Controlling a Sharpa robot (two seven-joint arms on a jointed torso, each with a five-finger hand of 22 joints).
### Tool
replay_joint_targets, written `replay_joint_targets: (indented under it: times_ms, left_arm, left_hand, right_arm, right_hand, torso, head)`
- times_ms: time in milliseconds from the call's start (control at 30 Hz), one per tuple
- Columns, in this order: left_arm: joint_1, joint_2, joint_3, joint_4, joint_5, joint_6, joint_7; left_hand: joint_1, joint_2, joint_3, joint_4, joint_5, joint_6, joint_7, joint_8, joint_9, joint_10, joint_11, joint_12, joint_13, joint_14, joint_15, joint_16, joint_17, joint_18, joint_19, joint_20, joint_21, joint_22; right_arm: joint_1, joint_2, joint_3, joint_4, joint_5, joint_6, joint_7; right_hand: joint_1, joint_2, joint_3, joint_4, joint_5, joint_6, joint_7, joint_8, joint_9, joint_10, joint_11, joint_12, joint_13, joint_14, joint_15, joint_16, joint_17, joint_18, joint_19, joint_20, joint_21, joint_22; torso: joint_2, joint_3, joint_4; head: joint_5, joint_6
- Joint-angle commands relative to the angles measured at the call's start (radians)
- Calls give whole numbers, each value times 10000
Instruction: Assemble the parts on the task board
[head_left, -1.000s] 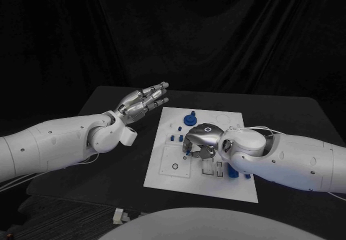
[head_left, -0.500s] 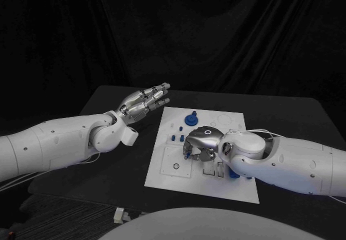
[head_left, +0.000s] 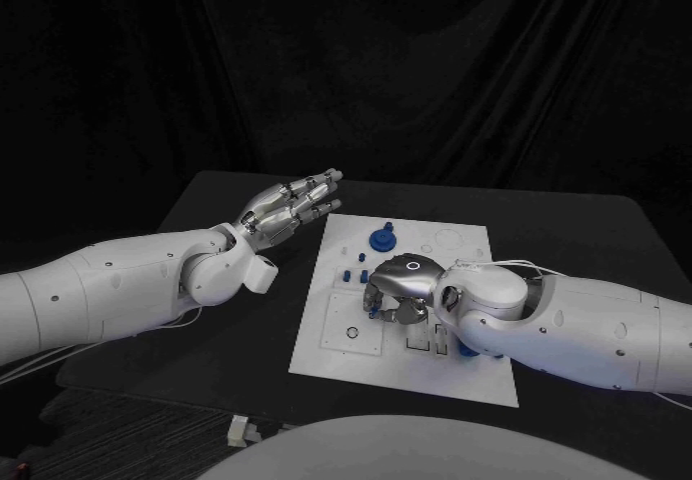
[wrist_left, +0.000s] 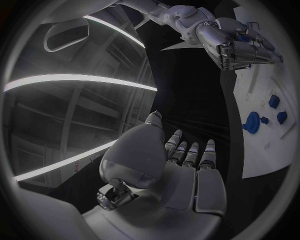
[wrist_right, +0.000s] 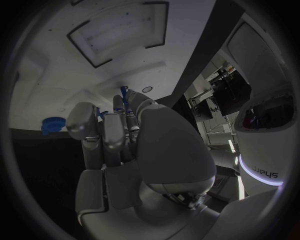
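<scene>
Small blue plastic part pinched in our right hand over white task board could slip; left hand idle, fingers spread.

Task board mid-table, right hand over its middle (fingers down), left hand beside its far-left corner

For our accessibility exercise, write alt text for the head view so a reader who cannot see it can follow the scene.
The robot's right hand reaches down over the middle of the white task board on a black table, its fingers curled among small blue parts. The left hand hovers open beside the board's far left corner, holding nothing. A round blue part stands near the board's far edge.
</scene>
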Motion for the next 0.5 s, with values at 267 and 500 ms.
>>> replay_joint_targets:
  times_ms: [267,500]
  left_arm:
    - [-36,58,10,-37,74,211,-12]
    - [-50,74,10,-59,74,241,-35]
  left_hand:
    - [12,108,72,-20,88,27,60,69,13,-12,88,-17,12,-3,84,-37,-10,95,23,69,22,-13]
    - [26,114,82,-37,109,58,75,81,17,-10,103,-16,12,-3,95,-37,-10,96,25,77,23,-13]
  right_arm:
    - [-81,69,-29,-43,-86,-43,-168]
    - [-82,92,-28,-46,-86,-115,-134]
  right_hand:
    - [-38,-45,-28,23,62,67,-9,-11,16,46,6,-65,3,37,-5,-58,-11,66,21,18,-58,1300]
    - [-22,-35,-17,8,37,86,-13,-12,17,69,0,-67,3,25,-9,-80,-36,70,12,15,-78,1295]
  torso:
    - [-5,-3,12]
    - [-5,-3,11]
  head:
    - [11,-2]
    - [53,-2]
